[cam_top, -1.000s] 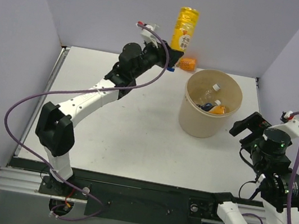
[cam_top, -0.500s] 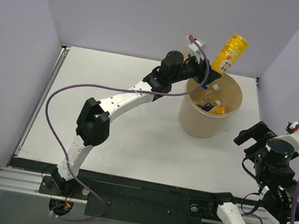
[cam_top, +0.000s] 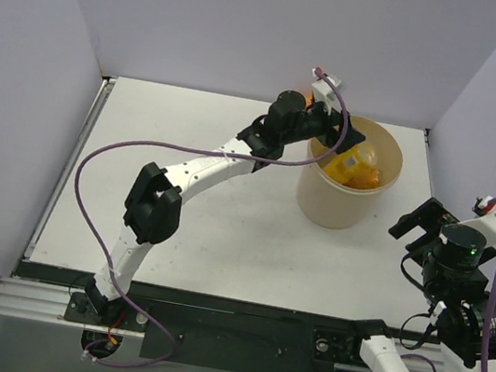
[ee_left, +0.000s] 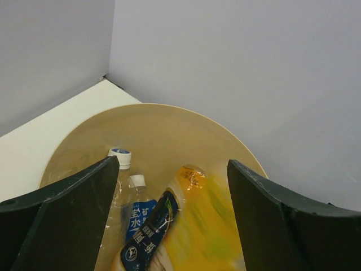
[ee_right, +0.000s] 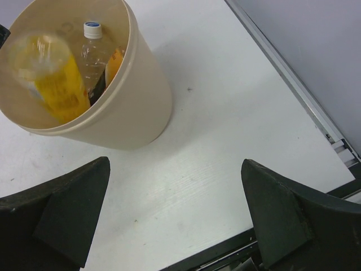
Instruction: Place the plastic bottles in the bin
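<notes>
The tan bin [cam_top: 321, 202] stands at the right of the table. My left gripper [cam_top: 337, 132] hangs open over its far-left rim and holds nothing. A yellow bottle [cam_top: 352, 164] lies blurred inside the bin, free of the jaws; it also shows in the left wrist view [ee_left: 217, 226]. Beside it lie the clear bottle with blue label [ee_left: 135, 217] and the orange-yellow bottle with dark label [ee_left: 152, 228]. The short squat orange bottle shows partly behind my left gripper. My right gripper [cam_top: 419, 225] is open and empty, right of the bin and above bare table [ee_right: 175, 164].
The right wrist view shows the bin's outer wall [ee_right: 144, 99] with the yellow bottle [ee_right: 53, 79] and a clear bottle with a blue-topped cap [ee_right: 92, 42] inside. Grey walls enclose the table. A metal rail [cam_top: 210, 305] runs along the near edge.
My left arm swung right from the back wall to above the bin with the yellow bottle. The jaws let go and the bottle dropped in. The right arm barely moved.
</notes>
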`<state>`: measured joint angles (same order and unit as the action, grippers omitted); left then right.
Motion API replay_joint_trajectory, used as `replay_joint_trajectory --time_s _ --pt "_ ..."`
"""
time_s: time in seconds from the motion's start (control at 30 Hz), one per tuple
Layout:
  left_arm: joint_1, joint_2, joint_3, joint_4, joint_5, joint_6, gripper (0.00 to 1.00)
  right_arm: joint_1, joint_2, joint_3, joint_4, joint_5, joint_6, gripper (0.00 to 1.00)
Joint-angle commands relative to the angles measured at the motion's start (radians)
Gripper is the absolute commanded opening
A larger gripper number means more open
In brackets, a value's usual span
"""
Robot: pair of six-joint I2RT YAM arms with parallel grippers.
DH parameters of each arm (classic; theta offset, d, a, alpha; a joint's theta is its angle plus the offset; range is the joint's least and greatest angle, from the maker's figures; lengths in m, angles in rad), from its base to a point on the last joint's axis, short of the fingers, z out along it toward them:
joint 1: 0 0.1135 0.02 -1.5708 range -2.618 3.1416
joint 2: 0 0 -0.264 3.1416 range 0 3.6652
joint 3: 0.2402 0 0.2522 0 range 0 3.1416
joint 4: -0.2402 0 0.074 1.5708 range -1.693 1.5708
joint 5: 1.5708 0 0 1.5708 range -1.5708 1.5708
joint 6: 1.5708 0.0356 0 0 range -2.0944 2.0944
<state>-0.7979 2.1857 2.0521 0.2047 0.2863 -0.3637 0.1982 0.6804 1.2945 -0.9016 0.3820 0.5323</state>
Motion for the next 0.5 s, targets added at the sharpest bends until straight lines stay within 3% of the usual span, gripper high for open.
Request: replay_joint_trajectory --time_s 0.0,0.07,0.17,0.33,0.47 --pt "-0.003 -0.118 -0.027 0.015 -0.074 0.055 0.88 0.006 0.019 0.029 -0.002 0.021 -0.015 0.95" --pt "0.028 -0.136 -0.044 -0.007 -0.179 0.036 0.88 0.006 0.019 0.032 -0.002 0.017 -0.015 0.96" --pt "0.091 -0.126 -0.043 -0.082 -0.315 -0.113 0.92 0.006 0.022 0.037 -0.002 0.017 -0.017 0.96" --pt "0.235 -0.051 -0.046 -0.151 -0.286 -0.363 0.97 0.006 0.071 0.064 -0.002 0.021 -0.018 0.95" --pt "0.307 0.165 0.199 -0.379 -0.153 -0.472 0.97 0.006 0.126 0.08 0.021 0.02 -0.012 0.95"
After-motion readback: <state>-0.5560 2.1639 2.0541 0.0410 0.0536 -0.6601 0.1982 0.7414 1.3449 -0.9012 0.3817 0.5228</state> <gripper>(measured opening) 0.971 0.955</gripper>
